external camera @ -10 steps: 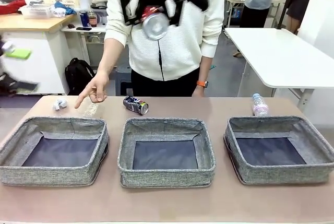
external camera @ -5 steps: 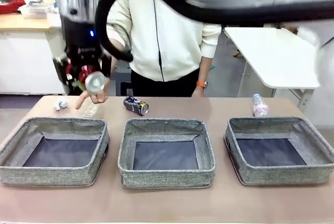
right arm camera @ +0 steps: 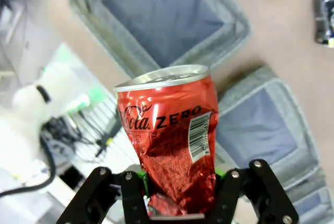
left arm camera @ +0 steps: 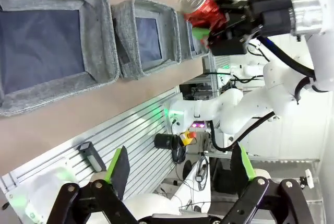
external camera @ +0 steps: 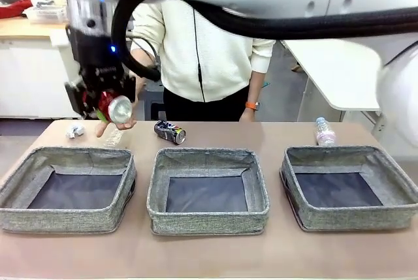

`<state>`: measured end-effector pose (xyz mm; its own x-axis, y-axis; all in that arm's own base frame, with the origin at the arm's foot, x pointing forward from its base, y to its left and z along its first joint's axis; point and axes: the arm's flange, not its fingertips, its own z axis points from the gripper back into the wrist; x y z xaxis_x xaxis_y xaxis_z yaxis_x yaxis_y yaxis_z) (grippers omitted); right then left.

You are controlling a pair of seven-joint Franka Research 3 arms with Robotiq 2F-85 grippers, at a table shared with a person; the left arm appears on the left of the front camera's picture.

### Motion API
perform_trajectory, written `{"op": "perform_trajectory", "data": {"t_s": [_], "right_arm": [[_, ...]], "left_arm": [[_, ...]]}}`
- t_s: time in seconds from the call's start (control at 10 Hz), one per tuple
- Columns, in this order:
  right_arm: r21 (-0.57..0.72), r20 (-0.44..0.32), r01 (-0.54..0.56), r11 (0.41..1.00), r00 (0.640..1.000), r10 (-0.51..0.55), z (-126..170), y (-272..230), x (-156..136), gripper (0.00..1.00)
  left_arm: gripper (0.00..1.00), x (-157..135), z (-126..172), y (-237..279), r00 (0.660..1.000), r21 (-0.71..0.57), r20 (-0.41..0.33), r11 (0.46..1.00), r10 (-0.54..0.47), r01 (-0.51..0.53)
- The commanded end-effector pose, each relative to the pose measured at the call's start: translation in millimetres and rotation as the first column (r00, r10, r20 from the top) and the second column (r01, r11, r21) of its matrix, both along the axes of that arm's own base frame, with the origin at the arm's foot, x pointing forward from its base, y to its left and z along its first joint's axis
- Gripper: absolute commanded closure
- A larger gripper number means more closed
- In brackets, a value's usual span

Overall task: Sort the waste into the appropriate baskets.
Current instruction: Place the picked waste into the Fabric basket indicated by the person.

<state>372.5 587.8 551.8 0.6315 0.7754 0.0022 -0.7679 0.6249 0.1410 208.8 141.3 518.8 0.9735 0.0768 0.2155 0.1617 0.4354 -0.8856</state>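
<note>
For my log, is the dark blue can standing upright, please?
Tipped: the dark blue can lies on its side behind the middle basket.

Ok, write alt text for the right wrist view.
The right gripper is shut on a dented red can, held above grey baskets on a brown table. A dark blue can lies at the upper right edge.

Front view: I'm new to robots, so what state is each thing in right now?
right gripper: shut on the red soda can
red soda can: dented, held in the air
left gripper: open, empty
dark blue soda can: lying on the table
pink-labelled bottle: on the table
paper wad: on the table
left basket, middle basket, right basket: empty
</note>
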Motion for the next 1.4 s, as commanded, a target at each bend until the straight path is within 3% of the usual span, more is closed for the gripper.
{"op": "perform_trajectory", "data": {"t_s": [0.0,0.2,0.5,0.6,1.0,1.1,1.2,1.3], "right_arm": [[-0.081,0.067,-0.265,0.961,0.96,0.271,-28,45,14,0.89],[-0.061,0.063,-0.342,0.938,0.936,0.346,-58,52,21,0.89],[0.155,0.16,-0.404,0.901,0.911,0.381,-89,69,23,0.89],[0.156,0.152,-0.441,0.884,0.895,0.42,-96,76,28,0.89],[0.174,0.15,-0.43,0.886,0.901,0.408,-94,71,29,0.89],[0.173,0.141,-0.43,0.886,0.901,0.41,-93,71,28,0.76],[0.165,0.14,-0.44,0.883,0.896,0.421,-95,70,26,0.3],[0.162,0.135,-0.437,0.885,0.898,0.419,-95,70,27,0.17]], "left_arm": [[0.0,-3,0,2,1.0,0.006,-0.009,1.0,0.003,-0.003],[0.0,-3,0,2,1.0,0.006,-0.009,1.0,0.003,-0.003],[0.0,-3,0,2,1.0,0.006,-0.009,1.0,0.003,-0.003],[0.0,-3,0,2,1.0,0.006,-0.009,1.0,0.003,-0.003],[0.0,-3,0,2,1.0,0.006,-0.009,1.0,0.003,-0.003],[0.0,-3,0,2,1.0,0.006,-0.009,1.0,0.003,-0.003],[0.0,-3,0,2,1.0,0.006,-0.009,1.0,0.003,-0.003],[0.0,-3,0,2,1.0,0.006,-0.009,1.0,0.003,-0.003]]}}
